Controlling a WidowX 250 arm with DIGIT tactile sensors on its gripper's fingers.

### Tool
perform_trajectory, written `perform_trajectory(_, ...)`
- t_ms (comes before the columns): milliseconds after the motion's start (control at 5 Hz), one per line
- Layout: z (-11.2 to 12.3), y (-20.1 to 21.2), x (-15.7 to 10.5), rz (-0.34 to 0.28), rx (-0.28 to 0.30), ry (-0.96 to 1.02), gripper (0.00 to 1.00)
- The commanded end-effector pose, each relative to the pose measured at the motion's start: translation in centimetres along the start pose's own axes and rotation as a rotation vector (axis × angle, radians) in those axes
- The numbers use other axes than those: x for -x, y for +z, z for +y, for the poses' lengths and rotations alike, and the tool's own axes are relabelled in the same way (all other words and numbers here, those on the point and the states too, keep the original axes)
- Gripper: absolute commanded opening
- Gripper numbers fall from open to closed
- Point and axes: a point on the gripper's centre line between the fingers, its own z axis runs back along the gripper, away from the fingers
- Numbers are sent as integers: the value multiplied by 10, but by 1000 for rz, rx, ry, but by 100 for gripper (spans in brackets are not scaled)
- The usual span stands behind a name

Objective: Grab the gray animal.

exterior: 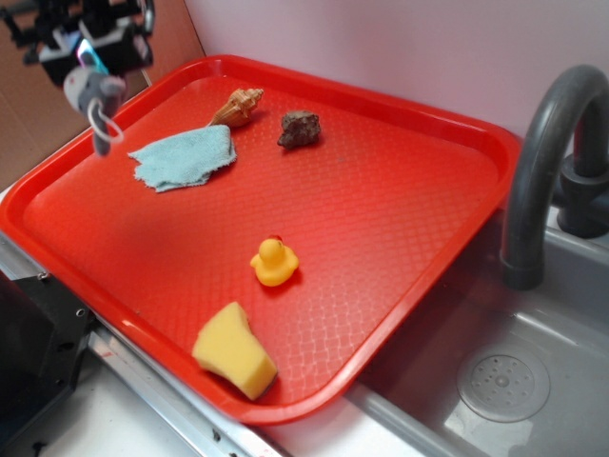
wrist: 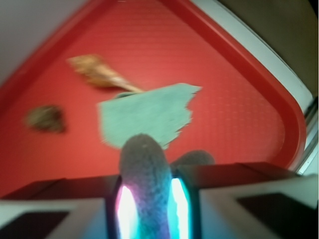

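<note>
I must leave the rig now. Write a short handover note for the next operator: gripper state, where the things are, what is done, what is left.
Gripper: shut on the gray animal, which hangs in the air above the tray's far left corner; the wrist view shows its gray body between the fingers.
Red tray: the blue cloth, shell and rock lie at the far side; the yellow duck and sponge lie at the near side. None of these is touched.
Done: the animal is grabbed and off the tray.
Left: nothing but keeping the grip secure.
</note>
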Motion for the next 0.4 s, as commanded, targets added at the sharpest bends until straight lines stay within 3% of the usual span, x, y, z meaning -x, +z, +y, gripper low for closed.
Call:
perform_trajectory(0,-12,52,19,-135,99,-98,0)
perform_trajectory(200,-12,49,18,-127,108,-142,0)
